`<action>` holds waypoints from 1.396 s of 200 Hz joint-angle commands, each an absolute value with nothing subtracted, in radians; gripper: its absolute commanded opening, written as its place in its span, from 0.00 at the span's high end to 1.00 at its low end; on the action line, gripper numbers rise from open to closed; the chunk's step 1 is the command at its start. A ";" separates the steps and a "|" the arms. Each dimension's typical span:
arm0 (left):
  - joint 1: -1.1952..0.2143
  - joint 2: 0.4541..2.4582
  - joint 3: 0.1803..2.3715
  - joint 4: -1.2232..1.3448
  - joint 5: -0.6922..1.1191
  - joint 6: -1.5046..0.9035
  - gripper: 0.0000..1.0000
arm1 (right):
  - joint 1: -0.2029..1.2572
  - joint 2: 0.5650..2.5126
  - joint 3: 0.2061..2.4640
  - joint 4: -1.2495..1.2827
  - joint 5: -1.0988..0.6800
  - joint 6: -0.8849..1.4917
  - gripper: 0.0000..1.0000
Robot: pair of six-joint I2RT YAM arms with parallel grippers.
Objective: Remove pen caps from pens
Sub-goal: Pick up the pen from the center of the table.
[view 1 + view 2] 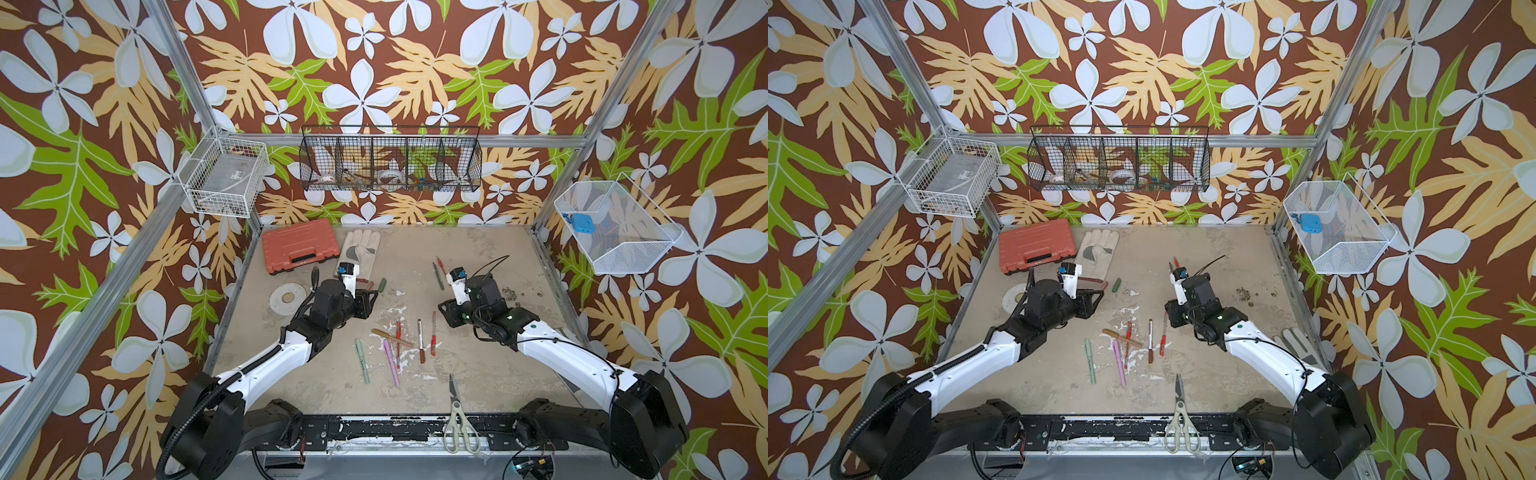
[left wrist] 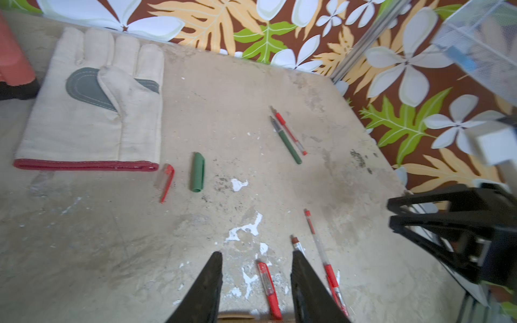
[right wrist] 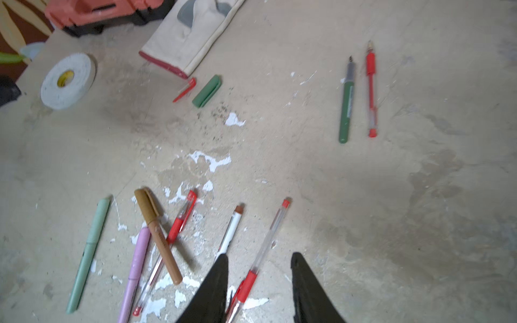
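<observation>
Both grippers hover above the table, open and holding nothing. My left gripper point(image 2: 256, 254) hangs over a capped red-and-clear pen point(image 2: 270, 288), a short way from a loose dark green cap point(image 2: 197, 172) and a loose red cap point(image 2: 166, 180) beside the glove's cuff. My right gripper point(image 3: 260, 255) is over another capped red-and-clear pen point(image 3: 267, 246). Beyond it lie an uncapped dark green pen point(image 3: 346, 109) and an uncapped red pen point(image 3: 371, 95). Mid-table is a cluster of capped pens: pale green point(image 1: 362, 360), pink point(image 1: 391, 361), tan point(image 1: 392, 338), white-and-brown point(image 1: 420, 340).
A work glove point(image 1: 359, 249) and an orange tool case point(image 1: 299, 246) lie at the back left, with a tape roll point(image 1: 288, 297) left of my left arm. Grey-handled scissors point(image 1: 457, 415) lie at the front edge. Wire baskets point(image 1: 390, 160) hang on the walls.
</observation>
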State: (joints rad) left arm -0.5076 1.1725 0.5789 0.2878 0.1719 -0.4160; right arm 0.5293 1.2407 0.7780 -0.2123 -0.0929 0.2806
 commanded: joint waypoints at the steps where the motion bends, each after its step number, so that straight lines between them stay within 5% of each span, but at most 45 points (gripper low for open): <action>1: -0.537 1.118 0.501 0.464 0.250 -0.482 0.58 | 0.547 1.252 0.762 -0.198 -0.090 0.227 0.63; 41: -0.565 1.069 0.437 0.485 0.267 -0.496 0.58 | 0.612 1.289 0.790 -0.230 -0.077 0.143 0.64; 88: -0.568 1.060 0.362 0.567 0.265 -0.492 0.58 | 0.572 1.196 0.816 0.030 -0.024 -0.076 0.55; 120: -0.578 1.068 0.358 0.557 0.265 -0.473 0.58 | 0.539 1.227 0.779 0.145 -0.277 -0.625 0.45; 144: -0.581 1.050 0.345 0.550 0.240 -0.468 0.59 | 0.480 1.340 0.873 -0.033 -0.389 -0.972 0.43; 202: -0.581 1.005 0.324 0.513 0.157 -0.437 0.59 | 0.458 1.489 0.903 -0.192 -0.210 -1.421 0.45; 279: -0.581 0.987 0.319 0.515 0.166 -0.442 0.60 | 0.482 1.596 0.879 -0.313 -0.035 -1.667 0.46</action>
